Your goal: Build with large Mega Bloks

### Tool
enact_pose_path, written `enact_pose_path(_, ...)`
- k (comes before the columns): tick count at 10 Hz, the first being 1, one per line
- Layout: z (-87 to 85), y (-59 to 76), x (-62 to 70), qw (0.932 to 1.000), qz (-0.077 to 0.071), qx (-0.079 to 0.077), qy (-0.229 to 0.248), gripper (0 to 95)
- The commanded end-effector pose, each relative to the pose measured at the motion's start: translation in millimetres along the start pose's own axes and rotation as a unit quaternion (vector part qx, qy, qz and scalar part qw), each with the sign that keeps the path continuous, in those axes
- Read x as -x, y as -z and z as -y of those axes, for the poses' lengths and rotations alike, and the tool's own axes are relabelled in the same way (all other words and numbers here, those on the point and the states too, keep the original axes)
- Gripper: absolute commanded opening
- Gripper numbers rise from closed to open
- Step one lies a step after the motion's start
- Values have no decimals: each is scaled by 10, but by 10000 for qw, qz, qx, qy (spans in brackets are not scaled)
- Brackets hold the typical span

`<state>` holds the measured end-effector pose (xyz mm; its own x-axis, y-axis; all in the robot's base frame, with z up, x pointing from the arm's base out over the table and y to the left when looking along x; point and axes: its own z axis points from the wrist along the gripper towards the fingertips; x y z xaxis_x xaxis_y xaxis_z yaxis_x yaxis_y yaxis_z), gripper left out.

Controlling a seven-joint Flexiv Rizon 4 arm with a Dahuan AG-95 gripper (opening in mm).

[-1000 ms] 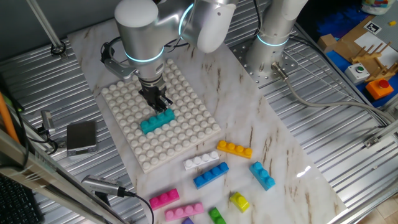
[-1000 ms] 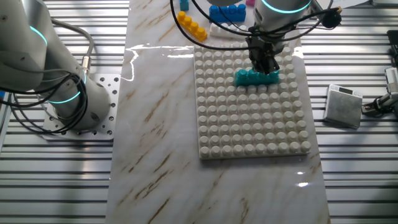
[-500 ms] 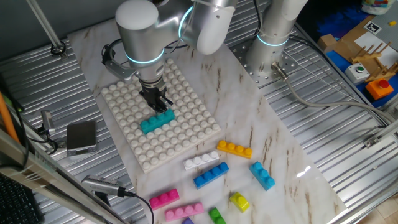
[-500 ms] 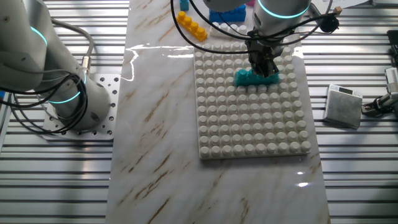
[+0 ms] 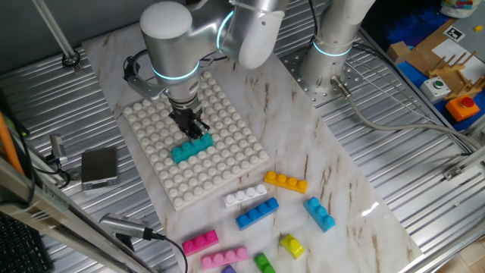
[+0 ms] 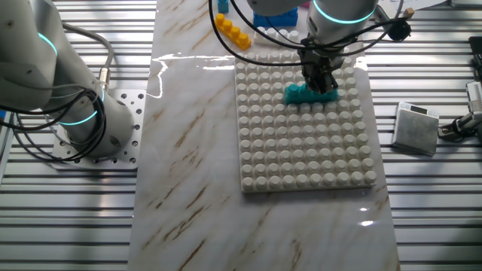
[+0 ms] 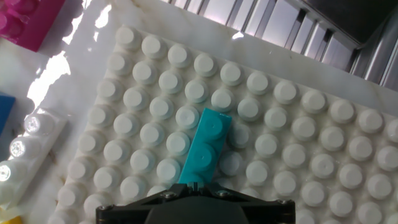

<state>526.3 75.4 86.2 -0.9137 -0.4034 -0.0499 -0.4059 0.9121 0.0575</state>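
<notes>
— Teal brick (image 5: pixel 191 149)?
— Sitting on the white studded baseplate (image 5: pixel 235 144), toward the middle of it, in line with the stud rows.
— Gripper (image 5: pixel 192 129)?
— Down at one end of the teal brick, fingers shut, not pinching it.
— Other bricks?
— Off the baseplate, on the marble tabletop (image 5: pixel 333 174): orange brick (image 5: pixel 286 182), white brick (image 5: pixel 245 196), blue brick (image 5: pixel 257 213), light blue brick (image 5: pixel 320 213), pink bricks (image 5: pixel 200 243), yellow brick (image 5: pixel 292 245), green brick (image 5: pixel 264 263).

marble tabletop (image 5: pixel 333 163) | small grey box (image 5: pixel 99 167) left of it on ribbed metal bench (image 5: pixel 409 152) | cardboard box (image 5: pixel 436 45) far right
</notes>
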Motion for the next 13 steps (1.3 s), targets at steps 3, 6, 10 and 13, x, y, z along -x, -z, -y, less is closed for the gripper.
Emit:
enact_pose_path(3,-3,-80,31,10000,25,-5,2,0)
enact_pose_path(6,-4,-145,54,10000,40,-5,23,0)
enact_pose_path(10,-1,-214,61,10000,65,-15,55,0)
enact_pose_path(13,-6,-191,68,10000,32,-65,54,0)
